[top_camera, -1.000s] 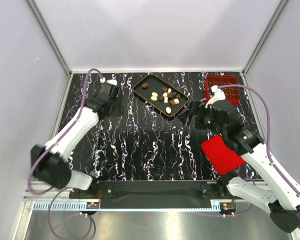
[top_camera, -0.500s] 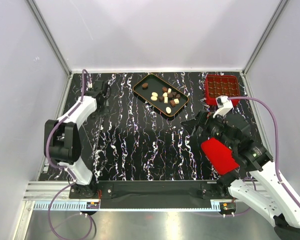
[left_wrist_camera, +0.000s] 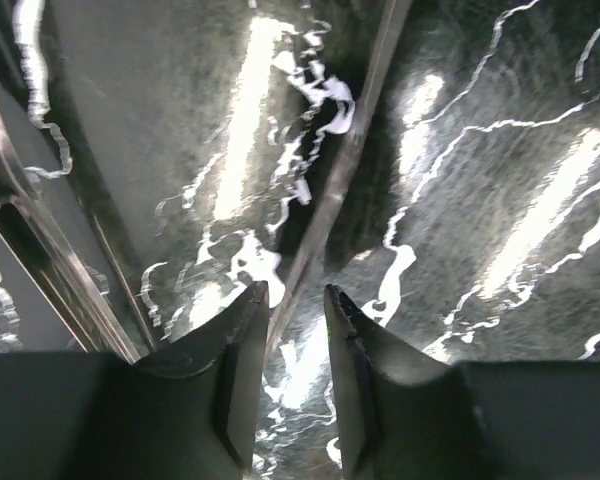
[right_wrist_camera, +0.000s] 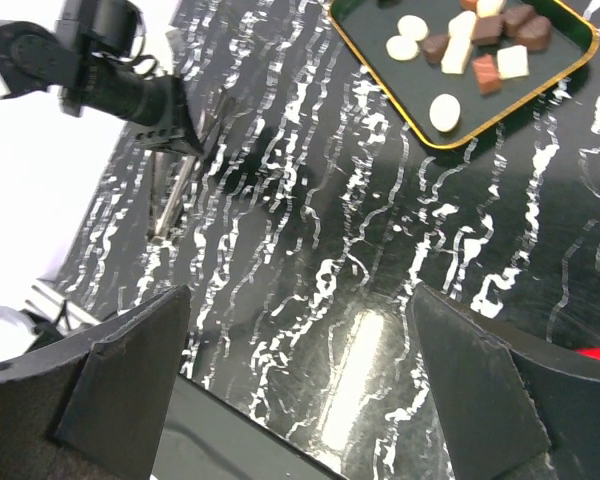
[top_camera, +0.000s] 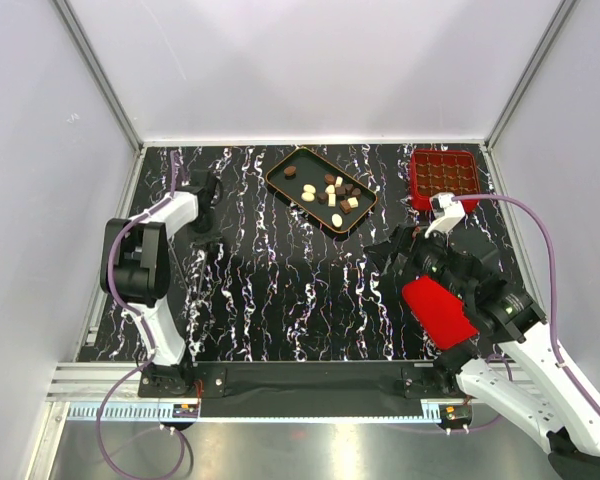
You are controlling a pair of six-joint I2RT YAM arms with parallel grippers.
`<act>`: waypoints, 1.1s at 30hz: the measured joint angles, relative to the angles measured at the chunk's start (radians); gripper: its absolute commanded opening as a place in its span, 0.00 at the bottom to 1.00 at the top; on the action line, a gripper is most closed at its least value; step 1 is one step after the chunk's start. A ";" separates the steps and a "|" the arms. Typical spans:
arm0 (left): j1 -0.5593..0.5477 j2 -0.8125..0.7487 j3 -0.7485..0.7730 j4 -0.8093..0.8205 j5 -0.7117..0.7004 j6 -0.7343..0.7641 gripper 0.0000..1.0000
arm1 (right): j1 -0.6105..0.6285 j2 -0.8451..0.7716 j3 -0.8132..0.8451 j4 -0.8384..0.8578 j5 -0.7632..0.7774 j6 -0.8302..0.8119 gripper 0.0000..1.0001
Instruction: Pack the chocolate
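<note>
The chocolate (top_camera: 330, 192) sits loose in the black tray with the orange rim (top_camera: 310, 167), at the upper middle of the overhead view: dark brown, light brown and cream-white pieces clustered mostly toward the tray's right end, with one brown piece apart at its left end. None of it appears to be outside the tray.

The red gridded box (top_camera: 445, 173) stands at the upper right, well apart from the tray. No candy shows in its cells, though they are too small to read with certainty. Its flat red lid (top_camera: 438, 312) lies off the box at the lower right, partly under the right arm. So the packing looks not yet begun: every piece remains to be moved and the lid remains to be put on.

The left hand (left_wrist_camera: 292, 292), at the left of the desk (top_camera: 280, 290), has its fingers drawn together on a slim metal tool (left_wrist_camera: 350, 160), probably tweezers, which runs between the tips and lies along the marbled top. This appears to be the pickup of the tool that will carry the pieces. It is not yet lifted clear.

The right hand (right_wrist_camera: 298, 295) hangs over the middle of the desk with its fingers spread wide and nothing between them, the tray's right end showing at the top right of its view.
</note>
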 measured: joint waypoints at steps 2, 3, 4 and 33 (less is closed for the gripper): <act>-0.005 0.000 -0.007 0.010 0.034 -0.007 0.15 | 0.000 0.000 0.003 -0.018 0.016 -0.004 1.00; -0.011 0.000 -0.008 0.011 0.047 -0.010 0.10 | 0.000 0.000 0.003 -0.027 0.021 -0.005 1.00; -0.025 -0.001 -0.009 0.012 0.066 -0.017 0.07 | 0.000 0.000 0.003 -0.037 0.027 -0.006 1.00; -0.494 0.027 0.091 0.136 0.354 -0.340 0.99 | 0.000 0.090 -0.066 -0.132 0.076 0.052 1.00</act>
